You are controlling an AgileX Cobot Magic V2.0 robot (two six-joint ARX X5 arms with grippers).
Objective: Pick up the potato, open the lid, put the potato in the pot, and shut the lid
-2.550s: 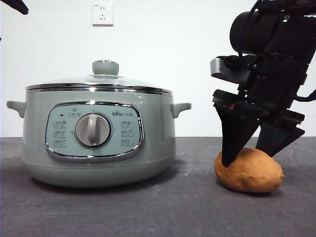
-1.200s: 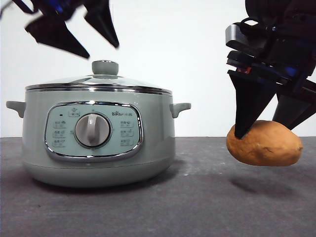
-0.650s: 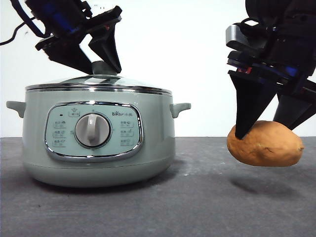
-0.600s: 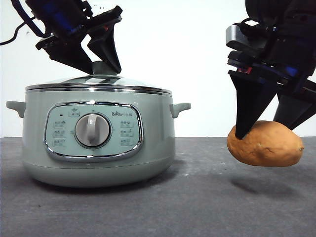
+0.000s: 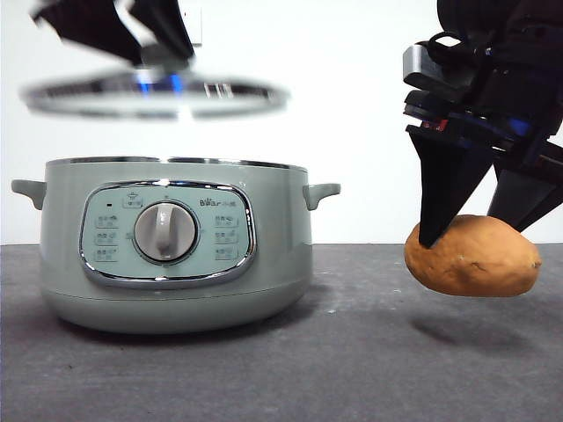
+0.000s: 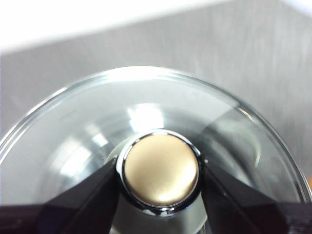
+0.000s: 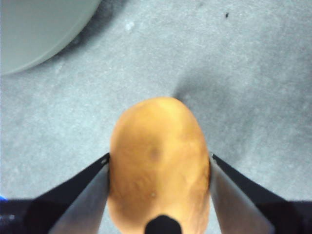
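The sage-green pot (image 5: 176, 242) stands uncovered on the left of the table. Its glass lid (image 5: 154, 95) hangs blurred in the air above it, and my left gripper (image 5: 145, 48) is shut on the lid's knob (image 6: 161, 169). The glass lid (image 6: 73, 146) fills the left wrist view, with a black jaw on each side of the knob. On the right, my right gripper (image 5: 479, 220) is shut on the orange-brown potato (image 5: 473, 256), which hangs a little above the table. In the right wrist view the potato (image 7: 158, 161) sits between the two jaws.
The dark grey table (image 5: 352, 369) runs across the foreground, with the potato's shadow (image 5: 457, 332) under it. A wall socket (image 5: 192, 22) shows behind the left arm. The pot's edge (image 7: 34, 29) sits in a corner of the right wrist view.
My left gripper came down onto the lid's knob, shut on it and has lifted the lid off the pot. The right gripper raised the potato off the table earlier and now holds still.
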